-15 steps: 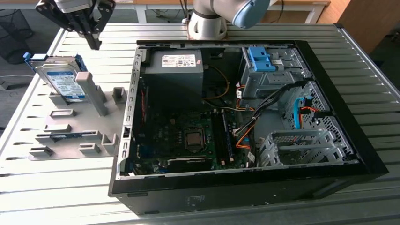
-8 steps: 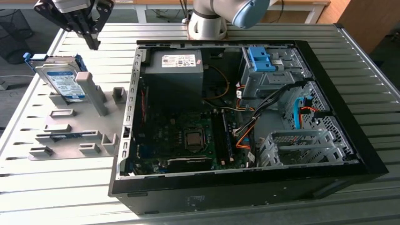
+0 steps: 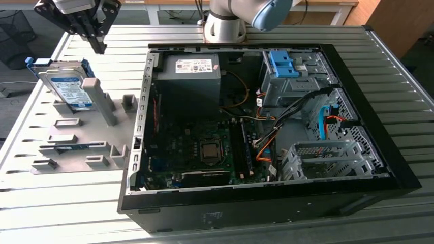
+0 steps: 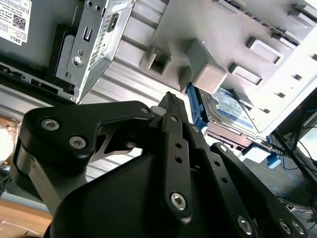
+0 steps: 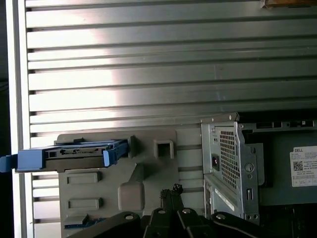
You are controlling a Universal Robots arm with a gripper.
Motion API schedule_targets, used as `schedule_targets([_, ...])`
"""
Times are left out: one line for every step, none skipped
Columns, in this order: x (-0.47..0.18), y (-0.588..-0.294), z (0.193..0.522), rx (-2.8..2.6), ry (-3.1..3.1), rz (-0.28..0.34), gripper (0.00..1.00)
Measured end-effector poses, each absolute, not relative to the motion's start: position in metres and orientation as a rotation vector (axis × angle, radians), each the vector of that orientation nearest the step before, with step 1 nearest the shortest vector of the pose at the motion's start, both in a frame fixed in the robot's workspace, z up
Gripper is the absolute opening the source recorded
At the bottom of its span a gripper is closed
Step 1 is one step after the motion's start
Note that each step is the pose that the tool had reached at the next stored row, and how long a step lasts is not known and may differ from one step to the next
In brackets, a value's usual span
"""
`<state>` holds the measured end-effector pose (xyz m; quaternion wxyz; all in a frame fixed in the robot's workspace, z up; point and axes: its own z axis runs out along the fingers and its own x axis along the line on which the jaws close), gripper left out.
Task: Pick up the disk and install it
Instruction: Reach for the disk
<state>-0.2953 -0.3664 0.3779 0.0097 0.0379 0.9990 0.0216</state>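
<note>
Gripper (image 3: 100,48) pinched closed, empty, poised near the disk (image 3: 68,86) without touching (blue rails visible). Disk upright on edge in the grey fixture (image 3: 76,133), beside the open computer case (image 3: 397,170).

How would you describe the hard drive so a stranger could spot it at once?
Find the open black computer case; on the exterior view's left of it lies a grey fixture plate. At its far end the silver-grey metal disk stands on edge, the one part with a white-and-blue label and blue side rails.
</note>
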Motion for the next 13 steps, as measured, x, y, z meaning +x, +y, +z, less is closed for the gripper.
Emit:
schedule_targets([-0.2953,-0.3664,0.3779,0.118,3.119,0.067,0.11])
schedule_targets([-0.2955,-0.3664,0.3779,0.118,3.119,0.067,0.11])
schedule_targets([-0.2961,-0.3664,0.3780,0.118,3.119,0.067,0.11])
schedule_targets([-0.2963,-0.3664,0.3779,0.118,3.119,0.067,0.11])
schedule_targets([-0.2965,-0.3664,0.3779,0.118,3.119,0.067,0.11])
schedule_targets([-0.2968,-0.3664,0.3779,0.119,3.119,0.067,0.11])
schedule_targets([-0.2972,-0.3664,0.3779,0.119,3.119,0.067,0.11])
schedule_targets([-0.2976,-0.3664,0.3779,0.119,3.119,0.067,0.11])
schedule_targets([-0.2979,-0.3663,0.3780,0.119,3.119,0.067,0.11])
schedule_targets([-0.2984,-0.3663,0.3779,0.119,3.119,0.067,0.11])
schedule_targets([-0.2988,-0.3663,0.3779,0.118,3.119,0.067,0.11])
schedule_targets([-0.2992,-0.3663,0.3779,0.118,3.119,0.067,0.11])
schedule_targets([-0.2997,-0.3662,0.3779,0.118,3.119,0.067,0.11])
